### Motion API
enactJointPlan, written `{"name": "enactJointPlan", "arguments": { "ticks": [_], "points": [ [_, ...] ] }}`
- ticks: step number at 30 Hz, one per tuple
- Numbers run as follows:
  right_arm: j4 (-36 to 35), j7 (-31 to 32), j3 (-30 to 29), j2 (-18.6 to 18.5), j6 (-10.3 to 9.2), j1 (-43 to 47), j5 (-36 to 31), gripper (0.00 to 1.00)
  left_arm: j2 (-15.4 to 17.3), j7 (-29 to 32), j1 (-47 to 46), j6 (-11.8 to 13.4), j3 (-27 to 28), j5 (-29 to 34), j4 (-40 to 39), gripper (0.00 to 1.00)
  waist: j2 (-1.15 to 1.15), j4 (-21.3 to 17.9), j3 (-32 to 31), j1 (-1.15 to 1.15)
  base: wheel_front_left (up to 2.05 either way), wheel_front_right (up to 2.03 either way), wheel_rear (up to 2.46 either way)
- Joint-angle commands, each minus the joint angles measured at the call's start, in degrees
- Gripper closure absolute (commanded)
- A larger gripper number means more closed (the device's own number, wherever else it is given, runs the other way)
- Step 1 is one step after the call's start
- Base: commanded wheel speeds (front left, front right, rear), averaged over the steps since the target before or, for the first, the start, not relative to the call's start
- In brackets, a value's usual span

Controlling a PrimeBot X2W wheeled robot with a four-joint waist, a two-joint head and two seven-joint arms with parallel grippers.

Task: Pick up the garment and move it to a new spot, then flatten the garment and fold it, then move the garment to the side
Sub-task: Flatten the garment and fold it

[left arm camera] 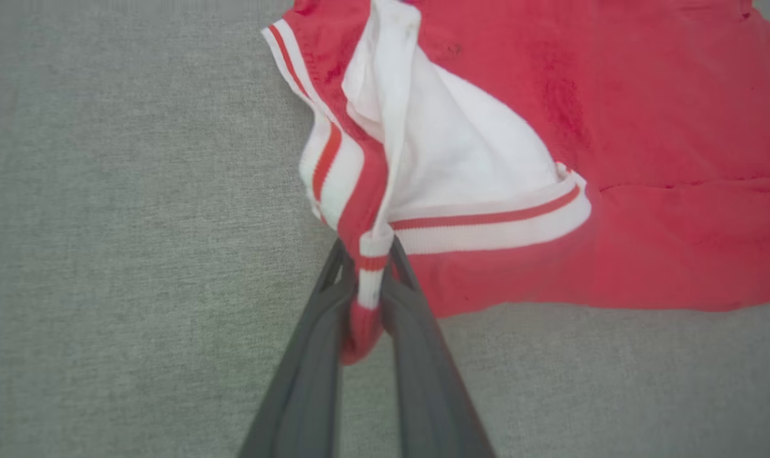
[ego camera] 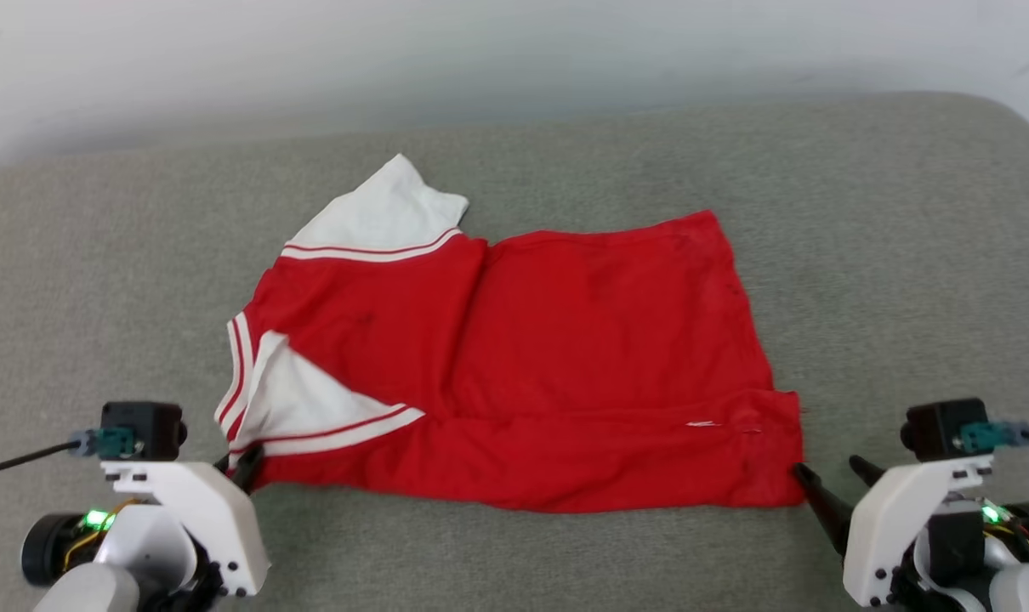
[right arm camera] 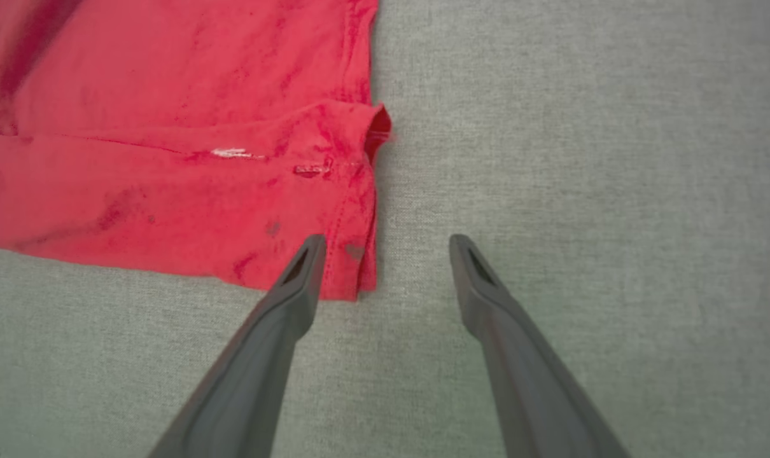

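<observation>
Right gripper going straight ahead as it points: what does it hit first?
Probably the garment: the right gripper has one finger over its corner hem, the other over grey surface.

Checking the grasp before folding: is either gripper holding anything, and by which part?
The left gripper pinches the garment at its striped white trim corner. The right gripper is open, holding nothing.

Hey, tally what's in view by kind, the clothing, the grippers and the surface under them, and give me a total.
garment, red with white striped trim: 1
Grippers: 2, the left gripper pinching the garment's trim, the right gripper open
grey padded surface: 1
Total: 4
</observation>
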Motion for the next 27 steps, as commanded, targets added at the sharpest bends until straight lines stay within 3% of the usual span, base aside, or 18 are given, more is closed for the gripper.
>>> {"name": "enactJointPlan", "arguments": {
  "ticks": [1,10,11,13,27],
  "points": [
    [0.07,1.65,0.4,-0.02,-0.04,-1.34,0.63,0.0,-0.32,-0.46,-1.13,0.32,-0.19,0.69,-1.08,1.0,0.0,1.65,1.75,0.0,0.0,0.0,0.0],
    [7.09,6.72,3.75,0.53,-0.03,-5.76,2.94,0.0,-1.38,-1.72,-2.92,1.16,-1.47,2.66,-5.16,1.0,0.0,4.28,5.36,0.0,0.0,0.0,0.0],
    [8.02,7.18,4.13,0.76,-0.03,-5.96,3.25,0.37,-1.51,-1.83,-2.82,1.22,-1.57,2.74,-5.21,1.0,0.0,4.4,5.44,0.0,0.0,0.0,0.0],
    [9.56,7.89,4.62,0.98,-0.03,-6.16,4.06,1.0,-1.81,-2.1,-2.69,1.18,-1.76,2.68,-5.19,1.0,0.0,4.59,5.49,0.0,0.0,0.0,0.0],
    [6.0,5.35,5.64,-3.14,-0.03,-6.59,5.55,1.0,-2.89,-4.17,1.54,1.87,-2.0,1.61,-4.16,1.0,0.0,4.28,-2.03,0.0,0.0,0.0,0.0]
  ]
}}
